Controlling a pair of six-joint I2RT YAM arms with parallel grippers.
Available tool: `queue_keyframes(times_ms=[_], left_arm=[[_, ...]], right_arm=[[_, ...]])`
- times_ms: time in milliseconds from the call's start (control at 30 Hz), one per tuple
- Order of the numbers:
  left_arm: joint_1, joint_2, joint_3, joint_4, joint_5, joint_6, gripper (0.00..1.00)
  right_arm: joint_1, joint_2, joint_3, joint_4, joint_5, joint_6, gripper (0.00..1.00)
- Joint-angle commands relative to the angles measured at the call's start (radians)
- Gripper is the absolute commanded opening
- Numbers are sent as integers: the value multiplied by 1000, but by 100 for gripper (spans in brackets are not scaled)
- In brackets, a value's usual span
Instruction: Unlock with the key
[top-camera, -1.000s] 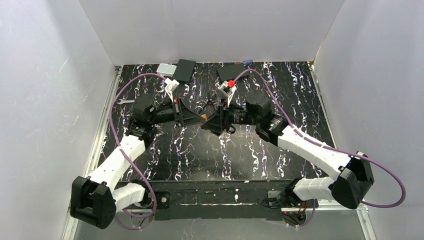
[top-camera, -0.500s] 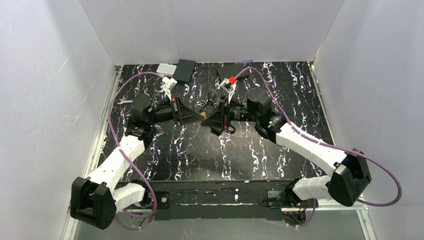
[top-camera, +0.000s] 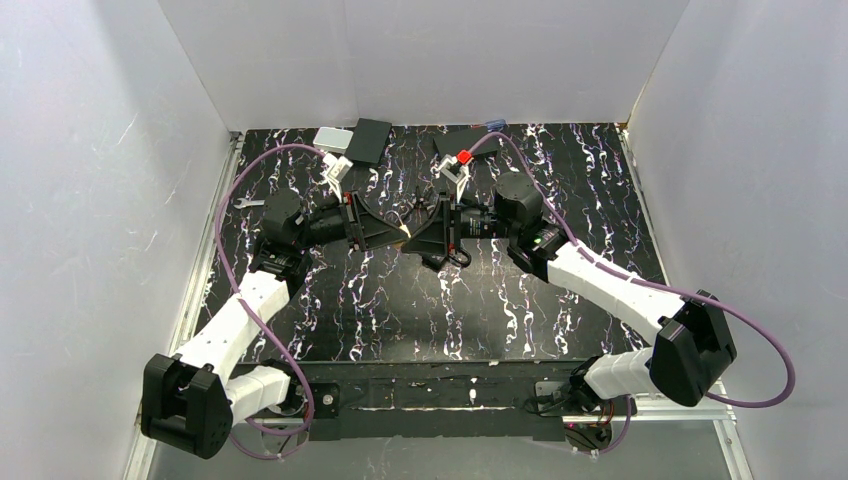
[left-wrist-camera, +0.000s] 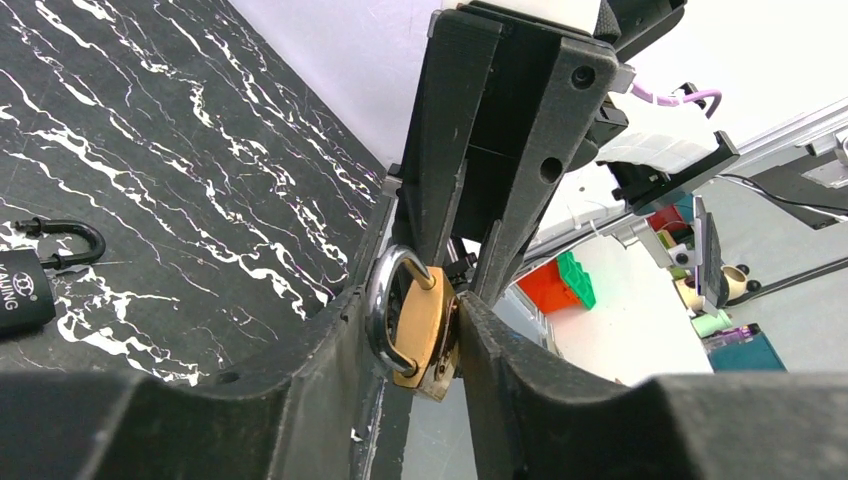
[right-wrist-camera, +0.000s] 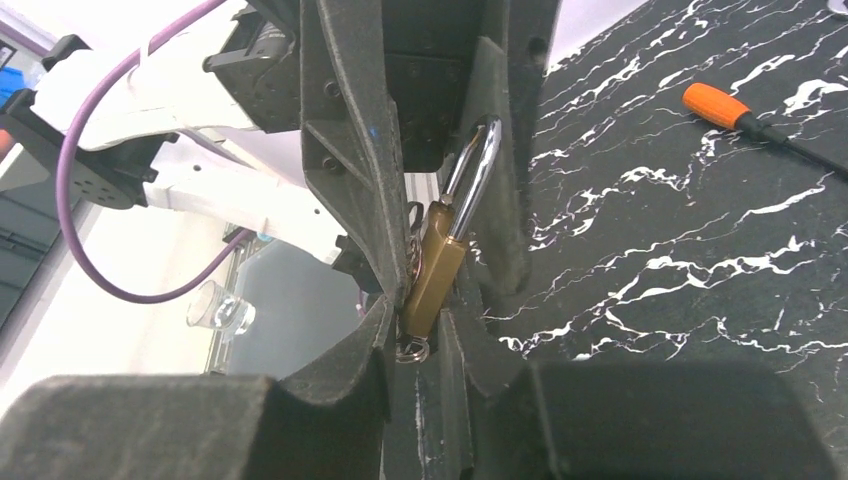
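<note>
The right end effector (right-wrist-camera: 413, 325) pinches the lower end of the small brass padlock with a silver shackle (right-wrist-camera: 441, 255), up in the air over the middle of the black marbled worktop (top-camera: 400, 310). The left end effector (left-wrist-camera: 415, 305) brackets the same lock; whether it grips, I cannot tell. One side should probably hold the body steady before the other works at the keyhole end.

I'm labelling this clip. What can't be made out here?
Key: right wrist view, only a ring shows under the padlock; fingers hide the rest.
Black padlock: left wrist view, cut by the left edge.
Screwdriver: right wrist view, tip beyond the right edge.
</note>
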Motion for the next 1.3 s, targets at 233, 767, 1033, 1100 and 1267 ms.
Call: queue_keyframes(times_ms=[233,767,1033,1100,1267], left_arm=[[-23,-41,-8,41,45,-4,48],[-16,-64,-8,41,31,-15,45],[-17,-52,-10,41,35,-15,18],[-16,-51,-10,41,36,-14,9],[-16,-48,-11,42,32,-17,0]], right_arm=[[9,-9,-48,140,29,21,1],[9,-36,-141,172,59,41,1],[8,-38,-125,200,65,61,1],[8,-35,-123,216,67,76,1],[7,-20,-111,258,57,107,8]])
